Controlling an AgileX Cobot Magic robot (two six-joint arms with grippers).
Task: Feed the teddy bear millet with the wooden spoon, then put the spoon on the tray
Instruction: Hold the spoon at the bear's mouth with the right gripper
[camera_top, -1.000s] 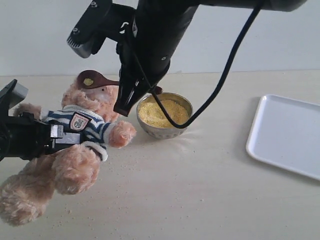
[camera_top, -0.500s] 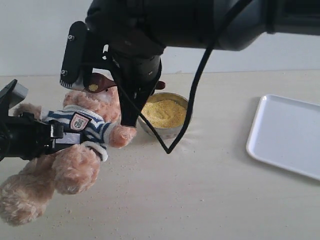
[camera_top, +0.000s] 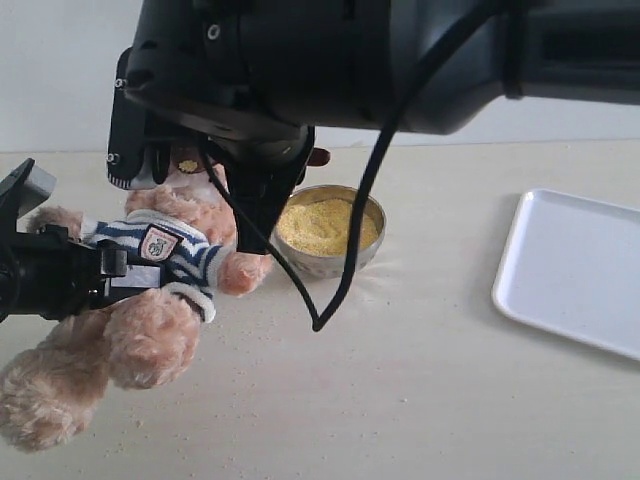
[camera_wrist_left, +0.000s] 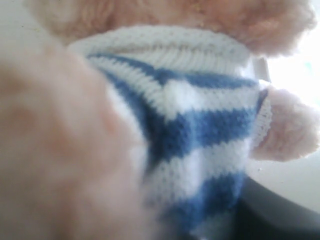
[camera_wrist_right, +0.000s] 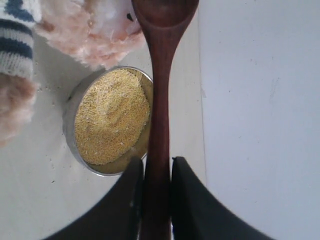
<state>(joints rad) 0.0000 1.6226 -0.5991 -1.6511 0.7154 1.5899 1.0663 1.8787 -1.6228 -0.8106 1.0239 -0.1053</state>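
Reaches in from high with the right arm (camera_top: 300, 60), bulky wrist tipped downward above the spoon. Pinches the wooden spoon (camera_wrist_right: 159, 100) in the right gripper (camera_wrist_right: 156, 167), one dark finger (camera_wrist_right: 131, 190) pressed to each side of the handle, at the end far from the spoon's bowl, jaws nearly together. Comes in low and level with the left gripper (camera_top: 122, 275), past and beneath the spoon's bowl end, jaws partly apart and clamped on the teddy bear (camera_top: 150, 335).
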